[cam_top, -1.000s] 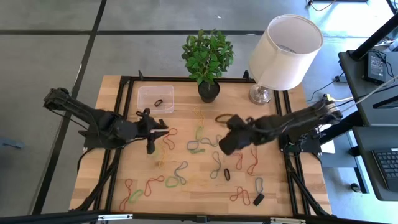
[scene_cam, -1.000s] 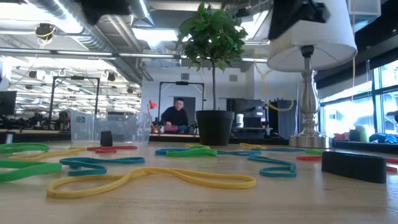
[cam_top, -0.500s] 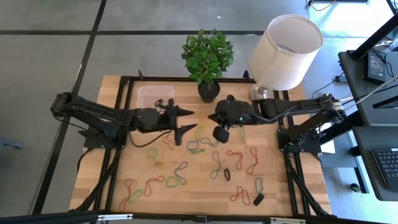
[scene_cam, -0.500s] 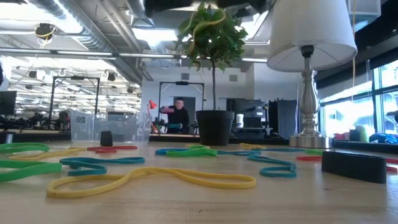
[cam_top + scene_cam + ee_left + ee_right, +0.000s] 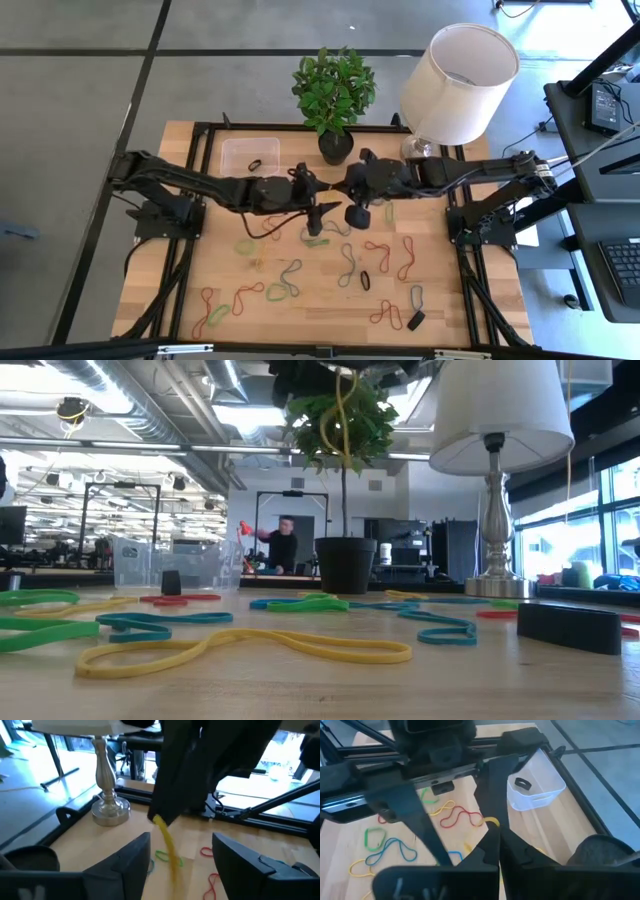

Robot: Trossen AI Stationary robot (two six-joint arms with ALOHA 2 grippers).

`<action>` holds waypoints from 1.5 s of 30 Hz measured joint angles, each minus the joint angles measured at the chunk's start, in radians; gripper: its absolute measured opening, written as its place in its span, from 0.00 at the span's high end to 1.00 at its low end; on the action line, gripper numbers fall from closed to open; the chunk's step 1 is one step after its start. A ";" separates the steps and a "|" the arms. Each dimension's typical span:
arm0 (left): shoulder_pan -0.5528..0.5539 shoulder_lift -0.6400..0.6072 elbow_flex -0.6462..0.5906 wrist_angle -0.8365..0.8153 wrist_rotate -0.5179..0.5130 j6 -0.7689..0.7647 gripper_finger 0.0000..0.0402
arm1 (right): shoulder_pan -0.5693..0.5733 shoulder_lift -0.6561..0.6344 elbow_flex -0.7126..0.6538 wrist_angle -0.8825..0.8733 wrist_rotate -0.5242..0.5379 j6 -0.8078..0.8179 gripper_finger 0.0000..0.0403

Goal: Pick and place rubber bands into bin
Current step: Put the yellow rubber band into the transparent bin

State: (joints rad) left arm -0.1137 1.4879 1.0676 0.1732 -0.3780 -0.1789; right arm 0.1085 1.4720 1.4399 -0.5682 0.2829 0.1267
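A yellow rubber band (image 5: 169,847) hangs in the air over the table's middle, also seen in the low view (image 5: 345,410). My right gripper (image 5: 496,837), reaching in from the right (image 5: 342,196), is shut on its top. My left gripper (image 5: 180,852) has come from the left (image 5: 320,198) and is open, one finger on each side of the hanging band without touching it. The clear bin (image 5: 250,158) stands by the far edge with a black band (image 5: 522,783) inside. Several other rubber bands (image 5: 345,262) lie flat on the table. My right gripper pinches the yellow rubber band's upper end (image 5: 158,820) between its two shut fingertips. The fingers (image 5: 172,795) slant down from the table's right. The band is lifted clear of the table and hangs slack below them.
The black plant pot (image 5: 336,146) and the lamp's base (image 5: 418,152) stand at the far edge, close behind both grippers. A small black block (image 5: 415,320) lies near the right near corner. Loose bands cover the table's middle and near side (image 5: 240,645).
My right gripper has risen from the table's middle right and moved toward the far left, lifting the yellow band clear, then held still. My left gripper has travelled toward the table's right, up to the hanging band, and now straddles it.
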 joint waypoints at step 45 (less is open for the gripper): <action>0.143 -0.280 0.000 -0.743 -0.091 -0.177 0.99 | -0.002 0.000 0.000 -0.131 -0.048 0.161 0.70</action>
State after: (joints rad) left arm 0.0296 1.2084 1.0681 -0.5694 -0.4694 -0.3562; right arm 0.1066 1.4723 1.4399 -0.6987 0.2348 0.2876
